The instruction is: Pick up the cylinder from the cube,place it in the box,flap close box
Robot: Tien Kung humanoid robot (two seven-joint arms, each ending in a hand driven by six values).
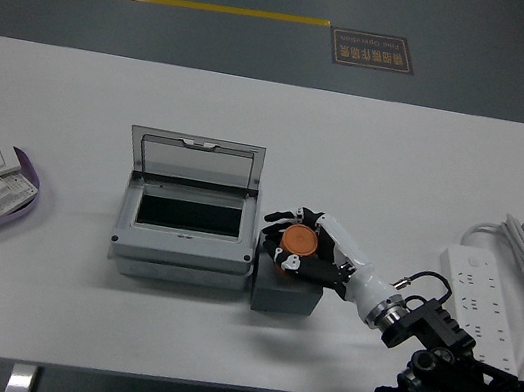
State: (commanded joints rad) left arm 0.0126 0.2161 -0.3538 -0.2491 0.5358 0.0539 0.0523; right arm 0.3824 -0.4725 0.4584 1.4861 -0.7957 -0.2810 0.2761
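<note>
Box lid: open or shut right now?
Open. The box has its lid standing up at the far edge, and the dark interior shows below it.

High head view over table [258, 104]

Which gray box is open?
The big gray box left of the robot's right hand is open: its flap stands up at the back. The small gray cube has no flap; the orange cylinder sits on it, fingers around it.
</note>
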